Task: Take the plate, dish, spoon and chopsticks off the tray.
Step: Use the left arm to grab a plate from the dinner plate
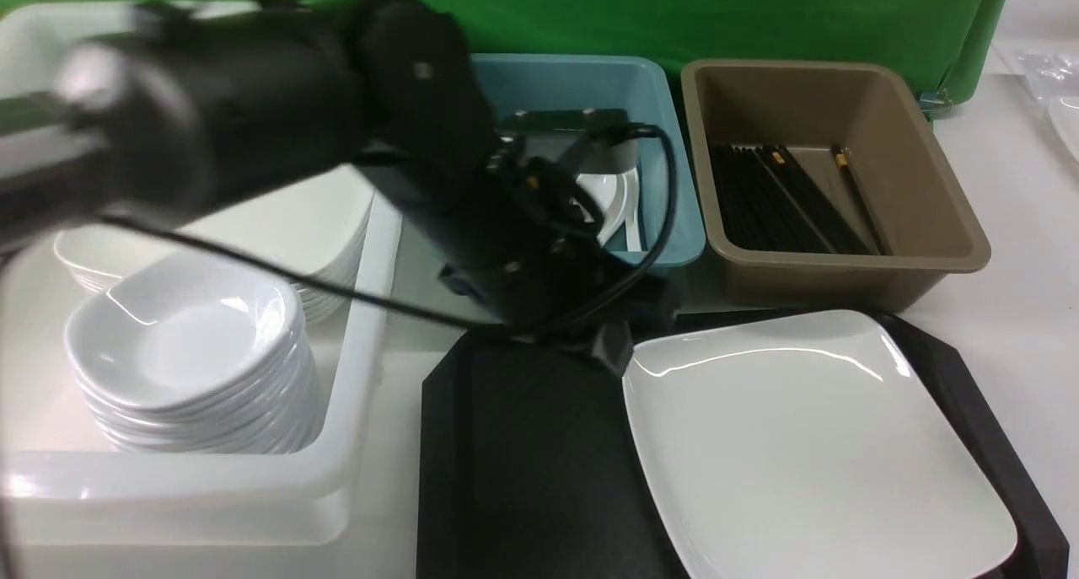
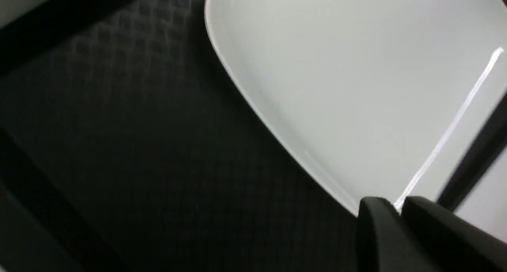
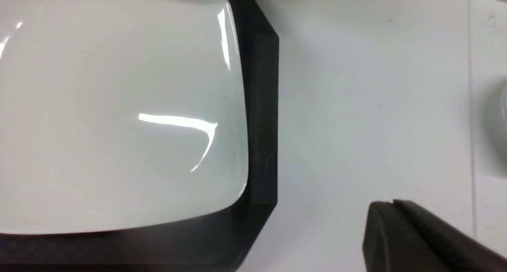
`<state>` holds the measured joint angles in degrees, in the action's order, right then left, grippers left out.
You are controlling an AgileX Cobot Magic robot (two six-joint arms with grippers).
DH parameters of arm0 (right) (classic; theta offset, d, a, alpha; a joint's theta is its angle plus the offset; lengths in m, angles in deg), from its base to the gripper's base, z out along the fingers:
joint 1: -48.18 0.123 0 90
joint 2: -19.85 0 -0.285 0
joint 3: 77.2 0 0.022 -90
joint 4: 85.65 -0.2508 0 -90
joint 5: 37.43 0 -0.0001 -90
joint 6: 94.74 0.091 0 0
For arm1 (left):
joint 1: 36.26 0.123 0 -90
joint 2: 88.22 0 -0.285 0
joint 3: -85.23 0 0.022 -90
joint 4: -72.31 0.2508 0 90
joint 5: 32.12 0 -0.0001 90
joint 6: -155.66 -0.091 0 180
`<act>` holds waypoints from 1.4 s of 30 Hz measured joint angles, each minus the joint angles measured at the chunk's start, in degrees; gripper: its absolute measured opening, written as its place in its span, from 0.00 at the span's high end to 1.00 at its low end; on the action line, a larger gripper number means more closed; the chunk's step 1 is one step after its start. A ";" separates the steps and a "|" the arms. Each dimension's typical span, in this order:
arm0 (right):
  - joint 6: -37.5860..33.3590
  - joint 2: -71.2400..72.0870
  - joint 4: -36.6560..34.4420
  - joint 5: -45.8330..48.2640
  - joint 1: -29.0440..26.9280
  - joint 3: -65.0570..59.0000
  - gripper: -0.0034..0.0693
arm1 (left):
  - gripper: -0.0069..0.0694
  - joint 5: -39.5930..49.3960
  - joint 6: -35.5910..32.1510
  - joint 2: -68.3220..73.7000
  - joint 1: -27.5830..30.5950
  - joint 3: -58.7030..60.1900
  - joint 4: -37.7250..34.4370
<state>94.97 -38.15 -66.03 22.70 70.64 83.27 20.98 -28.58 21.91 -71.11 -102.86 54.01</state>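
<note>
White plate (image 1: 809,444), black tray (image 1: 523,478) — finely diamond-patterned — teal bin (image 1: 582,82), brown bin (image 1: 809,99).

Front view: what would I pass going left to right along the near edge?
Stack of small white dishes in a white plastic crate → bare black textured plastic tray → large glossy white square plate.

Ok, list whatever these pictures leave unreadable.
- Front view: the left arm hides much of the teal bin and part of the tray's far edge.
- Front view: the plate's near edge runs off the frame.
- Left wrist view: blur smears the tray's texture.
</note>
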 joint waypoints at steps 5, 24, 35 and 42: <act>-0.52 0.06 -1.36 0.07 0.00 -0.04 0.93 | 0.55 0.05 0.22 9.02 0.00 -6.81 2.13; -1.89 0.06 -1.52 -2.11 -0.02 -0.11 0.93 | 0.17 -12.72 1.41 24.96 0.00 -12.38 -3.04; -3.64 0.06 -1.52 -2.30 -0.02 -0.11 0.91 | 0.72 -9.16 0.49 25.64 0.11 -12.57 -5.34; -4.05 0.06 -1.52 -2.34 -0.02 -0.11 0.91 | 0.75 -5.97 0.14 23.68 0.05 -12.57 -5.20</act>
<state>90.92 -38.09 -67.55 20.36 70.61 83.16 15.01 -28.44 45.59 -71.06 -115.42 48.81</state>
